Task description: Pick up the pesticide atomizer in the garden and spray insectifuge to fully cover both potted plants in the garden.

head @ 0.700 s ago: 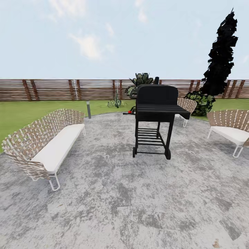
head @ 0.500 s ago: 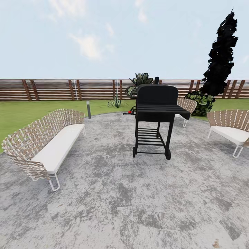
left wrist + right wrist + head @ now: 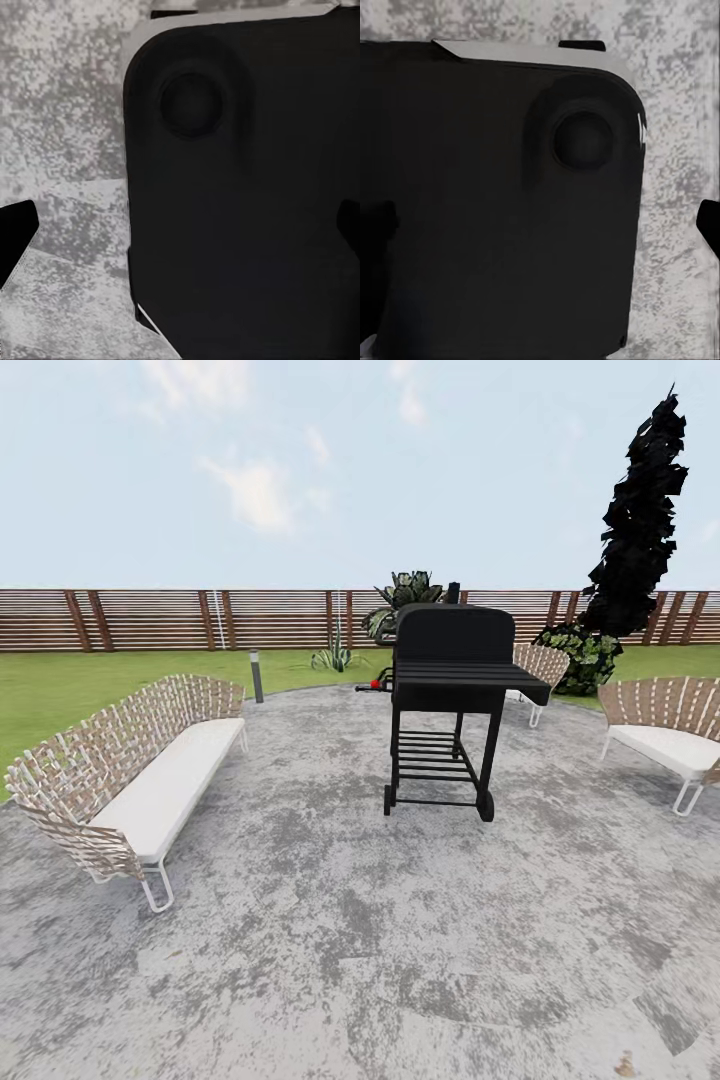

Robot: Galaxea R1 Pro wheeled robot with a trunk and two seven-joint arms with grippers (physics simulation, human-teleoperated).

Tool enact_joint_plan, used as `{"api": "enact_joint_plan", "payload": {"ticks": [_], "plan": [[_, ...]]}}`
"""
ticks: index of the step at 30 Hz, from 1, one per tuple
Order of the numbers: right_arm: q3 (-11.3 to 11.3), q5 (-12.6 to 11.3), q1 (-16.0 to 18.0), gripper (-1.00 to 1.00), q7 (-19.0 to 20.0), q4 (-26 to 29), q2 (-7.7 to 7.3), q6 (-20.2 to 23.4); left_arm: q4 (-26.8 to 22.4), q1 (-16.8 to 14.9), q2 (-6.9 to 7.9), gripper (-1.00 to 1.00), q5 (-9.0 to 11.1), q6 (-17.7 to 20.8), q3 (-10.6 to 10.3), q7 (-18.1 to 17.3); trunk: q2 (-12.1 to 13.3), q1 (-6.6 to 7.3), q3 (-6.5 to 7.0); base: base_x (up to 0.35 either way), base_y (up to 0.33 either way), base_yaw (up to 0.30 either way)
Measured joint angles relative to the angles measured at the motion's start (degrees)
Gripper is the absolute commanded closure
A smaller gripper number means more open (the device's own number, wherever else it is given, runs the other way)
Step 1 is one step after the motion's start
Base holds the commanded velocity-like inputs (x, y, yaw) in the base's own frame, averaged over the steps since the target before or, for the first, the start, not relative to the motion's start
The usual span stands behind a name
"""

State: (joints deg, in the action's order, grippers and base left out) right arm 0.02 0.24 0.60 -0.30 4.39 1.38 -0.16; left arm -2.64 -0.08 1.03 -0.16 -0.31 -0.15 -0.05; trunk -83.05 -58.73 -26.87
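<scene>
Both arms hanging low, wrists aimed down at the robot's own dark base

Left gripper (image 3: 180, 225) has its fingertips (image 3: 16, 229) spread wide at the picture's edges, so it's open. Right gripper (image 3: 540, 225) looks the same (one fingertip (image 3: 709, 221) is clear, the other blends into the black body).

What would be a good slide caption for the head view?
Paved patio with a black grill at centre, woven benches either side, lawn and slatted fence beyond.
</scene>
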Motion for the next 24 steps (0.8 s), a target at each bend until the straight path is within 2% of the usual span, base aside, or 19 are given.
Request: {"api": "enact_joint_plan", "payload": {"ticks": [8, 14, 15, 16, 17, 24], "plan": [[-0.2, 0.0, 0.0, -1.00, 0.0, 2.6, -2.57, 0.0, -2.6, -1.0, 0.19, -1.00, 0.0, 0.0, 0.1, 0.1, 0.0, 0.00, 0.01, 0.000, 0.000, 0.000], [-0.3, 0.0, 0.1, -1.00, 0.0, 4.5, -3.56, -0.1, -4.6, -2.9, 0.22, -1.00, 0.0, 0.0, 0.1, 0.1, 0.0, 0.00, 0.01, 0.000, 0.000, 0.000], [-0.4, 0.0, 0.0, -1.00, 0.0, 8.4, -3.71, -0.1, -9.1, -4.3, 0.23, -1.00, 0.0, 0.0, 0.1, 0.1, 0.0, 0.00, -0.01, 0.000, 0.000, 0.000], [-0.4, 0.0, 0.1, -1.00, 0.0, 16.6, -3.85, -0.1, -9.6, -8.3, 0.25, -1.00, 0.0, 0.0, 0.1, 0.1, 0.0, 0.00, 0.01, 0.000, 0.000, 0.000], [-0.3, 0.0, 0.3, -1.00, 0.0, 25.4, -3.91, -0.1, -9.6, -8.3, 0.25, -1.00, 0.0, 0.0, 0.1, 0.1, 0.0, 0.00, 0.01, 0.000, 0.000, 0.000], [-0.4, -0.1, 0.5, -1.00, 0.0, 33.8, -4.48, -2.6, -9.7, -15.9, 0.27, -1.00, 0.0, 0.0, 0.1, 0.1, 0.0, 0.00, 0.01, 0.000, 0.000, 0.000]]}}
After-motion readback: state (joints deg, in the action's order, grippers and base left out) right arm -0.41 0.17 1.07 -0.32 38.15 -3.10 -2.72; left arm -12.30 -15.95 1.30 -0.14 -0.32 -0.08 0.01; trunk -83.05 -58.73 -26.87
